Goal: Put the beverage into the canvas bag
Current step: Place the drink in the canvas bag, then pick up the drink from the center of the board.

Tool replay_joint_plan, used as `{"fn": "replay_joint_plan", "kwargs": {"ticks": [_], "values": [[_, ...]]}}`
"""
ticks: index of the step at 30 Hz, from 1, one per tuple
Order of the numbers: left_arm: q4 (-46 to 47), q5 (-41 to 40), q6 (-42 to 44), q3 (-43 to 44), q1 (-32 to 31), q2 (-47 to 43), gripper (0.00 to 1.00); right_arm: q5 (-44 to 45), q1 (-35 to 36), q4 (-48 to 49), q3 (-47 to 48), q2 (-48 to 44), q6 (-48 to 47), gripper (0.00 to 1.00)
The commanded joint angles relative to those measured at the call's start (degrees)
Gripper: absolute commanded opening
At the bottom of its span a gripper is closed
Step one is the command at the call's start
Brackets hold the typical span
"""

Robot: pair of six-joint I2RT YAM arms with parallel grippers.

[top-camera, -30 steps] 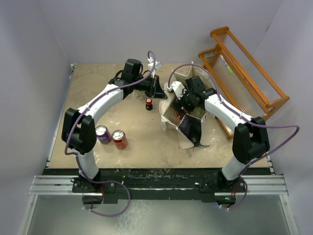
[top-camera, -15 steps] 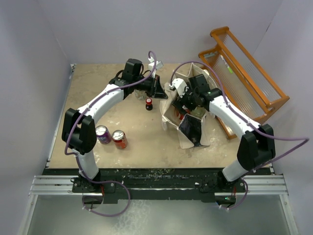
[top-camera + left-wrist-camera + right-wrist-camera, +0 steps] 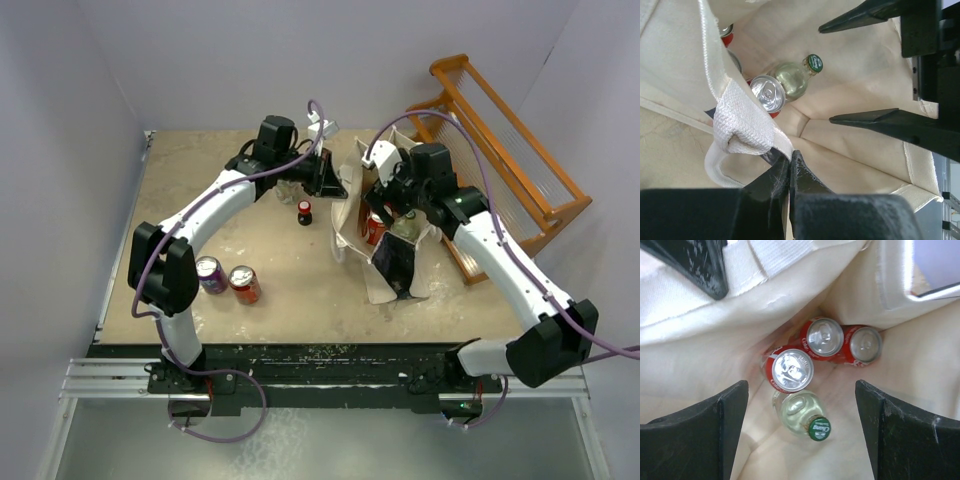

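Observation:
The cream canvas bag (image 3: 382, 288) stands open at centre right of the table. My left gripper (image 3: 340, 190) is shut on its rim beside the white loop handle (image 3: 742, 125) and holds the mouth open. My right gripper (image 3: 800, 390) hangs open over the mouth with nothing between its fingers. At the bottom of the bag lie a clear beverage bottle with a green cap (image 3: 802, 415) and three red cans (image 3: 790, 371). The left wrist view shows the same bottle (image 3: 792, 80), one can (image 3: 767, 93) and the right gripper's black fingers (image 3: 880, 120).
On the table left of the bag stand a small dark bottle with a red cap (image 3: 304, 212), a purple can (image 3: 210, 274) and a red can (image 3: 244, 284). An orange wooden rack (image 3: 500, 140) leans at the back right, close behind the bag.
My right gripper has lifted up out of the bag and drawn back toward the rack, and its jaws have opened wider. A red can now shows in the bag's mouth. The left arm has lifted slightly.

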Motion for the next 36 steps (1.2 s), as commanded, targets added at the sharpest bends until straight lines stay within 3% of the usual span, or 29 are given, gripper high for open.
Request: {"fn": "replay_joint_plan", "kwargs": {"ticks": [1,6,12,17,27,36], "values": [[3.2,-0.9,-0.2,4.4,-0.2,0.2,0.06,1.8,-0.1,3.7,5.4,-2.2,2.4,0.87],[3.4,-0.5,-0.6,4.9,-0.3,0.1,0.22,0.0,0.6,4.4,10.8,-0.4,5.4,0.86],[1.8,-1.8,1.0,4.8,0.2,-1.9,0.59,-0.7,2.6,5.5,15.9,2.1,6.8,0.86],[-0.2,-3.0,3.1,4.8,2.9,-4.5,0.78,-1.4,5.4,7.0,19.2,4.0,7.2,0.85],[-3.2,-5.8,5.5,1.0,19.0,-12.2,0.98,-5.0,15.6,10.1,24.5,10.4,4.7,0.85],[-9.5,-13.4,13.3,-2.9,25.1,-18.8,0.99,-9.0,18.5,4.9,30.4,18.6,1.9,0.85]]}}
